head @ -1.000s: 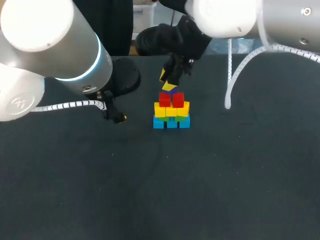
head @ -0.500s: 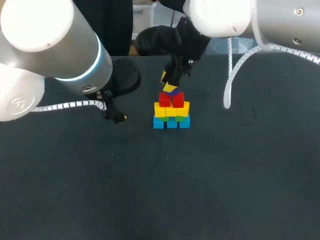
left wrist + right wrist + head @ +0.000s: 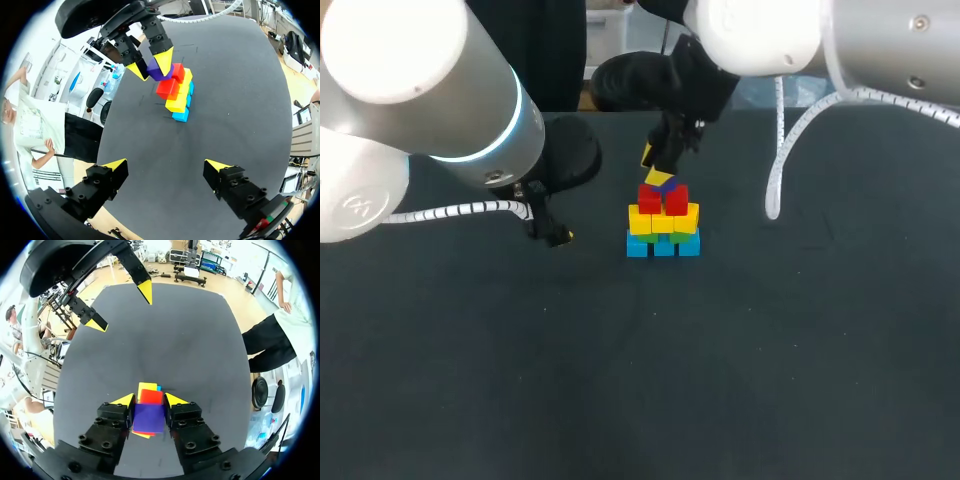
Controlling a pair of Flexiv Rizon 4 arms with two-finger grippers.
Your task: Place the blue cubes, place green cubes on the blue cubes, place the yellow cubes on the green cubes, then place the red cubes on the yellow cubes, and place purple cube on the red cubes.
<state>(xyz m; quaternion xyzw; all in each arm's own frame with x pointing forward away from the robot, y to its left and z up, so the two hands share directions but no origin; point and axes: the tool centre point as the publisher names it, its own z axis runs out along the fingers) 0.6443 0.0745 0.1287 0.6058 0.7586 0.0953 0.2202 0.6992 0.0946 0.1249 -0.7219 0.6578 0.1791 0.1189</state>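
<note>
Little has shifted in the last second: the right arm's pale casing sits a touch further left, and the right gripper (image 3: 654, 166) has sunk only slightly toward the stack. Its two fingers are closed on the purple cube (image 3: 149, 417), one yellow tip pressed to each side. That cube sits directly over the top of the stack, against the red cubes (image 3: 662, 200) (whether its weight already rests on them I cannot tell).

The stack stands on the black table (image 3: 620, 380) and serves as the landmark for everything else. A row of blue cubes (image 3: 663, 247) forms its base, with green cubes (image 3: 646, 238) on those. Yellow cubes (image 3: 663, 218) lie on the green layer, and two red cubes sit side by side on the yellow. Each layer lies flat, and the rows narrow toward the top.

The left gripper (image 3: 165, 165) hangs well above the table to the left of the stack, well apart from it. Its fingers are spread wide with nothing between them. From the left wrist camera the stack lies straight ahead of those spread fingers, with the right gripper above it.
</note>
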